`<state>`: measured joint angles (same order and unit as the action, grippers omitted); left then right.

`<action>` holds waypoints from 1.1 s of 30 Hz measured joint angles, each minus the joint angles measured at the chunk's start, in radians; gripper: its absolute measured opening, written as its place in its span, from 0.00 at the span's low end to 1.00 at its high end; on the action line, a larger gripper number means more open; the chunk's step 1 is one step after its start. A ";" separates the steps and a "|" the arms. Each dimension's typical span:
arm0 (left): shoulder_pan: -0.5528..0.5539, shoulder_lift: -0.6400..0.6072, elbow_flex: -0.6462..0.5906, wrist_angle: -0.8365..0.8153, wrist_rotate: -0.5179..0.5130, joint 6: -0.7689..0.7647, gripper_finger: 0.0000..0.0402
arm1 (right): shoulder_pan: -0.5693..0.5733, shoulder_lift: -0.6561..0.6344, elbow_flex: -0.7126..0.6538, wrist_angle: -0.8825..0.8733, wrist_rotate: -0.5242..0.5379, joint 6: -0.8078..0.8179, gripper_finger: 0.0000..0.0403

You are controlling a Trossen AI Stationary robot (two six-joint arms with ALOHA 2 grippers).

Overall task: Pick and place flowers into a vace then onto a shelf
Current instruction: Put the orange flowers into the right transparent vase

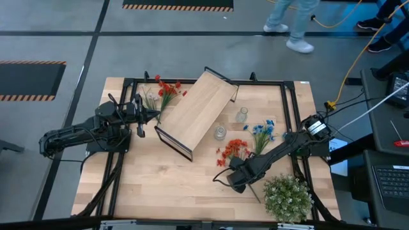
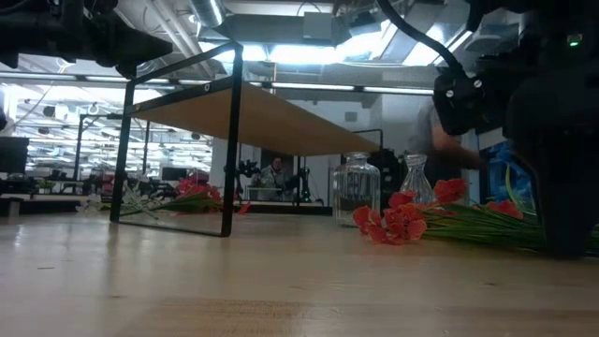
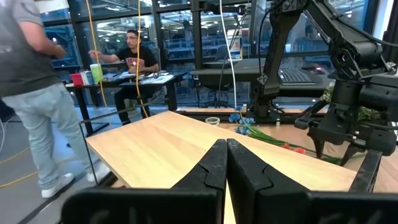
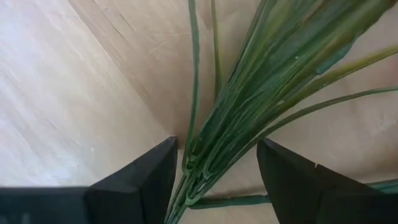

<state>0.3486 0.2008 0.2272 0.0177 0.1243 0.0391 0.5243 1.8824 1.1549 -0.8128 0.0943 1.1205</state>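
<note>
A red-orange flower sprig [image 1: 234, 150] lies on the table, its green stems [image 4: 239, 118] running toward the near edge. My right gripper [image 4: 217, 180] points down over the middle of the stems, open, one finger on either side of the bunched stems; no touch shows. A blue sprig [image 1: 262, 131] lies beside it. More red flowers [image 1: 167, 88] lie at the far left. Two glass vases [image 1: 220, 133] [image 1: 241, 115] stand by the shelf [image 1: 195, 112], which stands on its black frame. My left gripper [image 1: 138, 122] is shut, held level left of the shelf.
A bushy round green plant [image 1: 287, 196] stands at the near right corner, close to my right arm. A black frame [image 1: 291, 89] runs around the table. People show beyond the far edge [image 1: 295, 25]. Bare wood lies at the near left [image 1: 160, 185].
</note>
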 joint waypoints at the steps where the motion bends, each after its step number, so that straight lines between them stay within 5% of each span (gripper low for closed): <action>1: 0.000 0.000 0.000 0.000 0.000 0.000 0.01 | 0.000 0.000 0.000 0.000 -0.001 0.000 0.52; 15: 0.000 0.000 0.000 0.000 0.000 0.000 0.01 | -0.012 -0.001 0.000 0.001 -0.070 -0.003 0.05; 33: 0.000 0.000 0.000 -0.008 0.000 0.000 0.01 | -0.011 -0.126 0.003 0.039 -0.091 -0.007 0.02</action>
<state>0.3489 0.2008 0.2272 0.0093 0.1242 0.0392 0.5133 1.7565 1.1576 -0.7738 0.0036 1.1137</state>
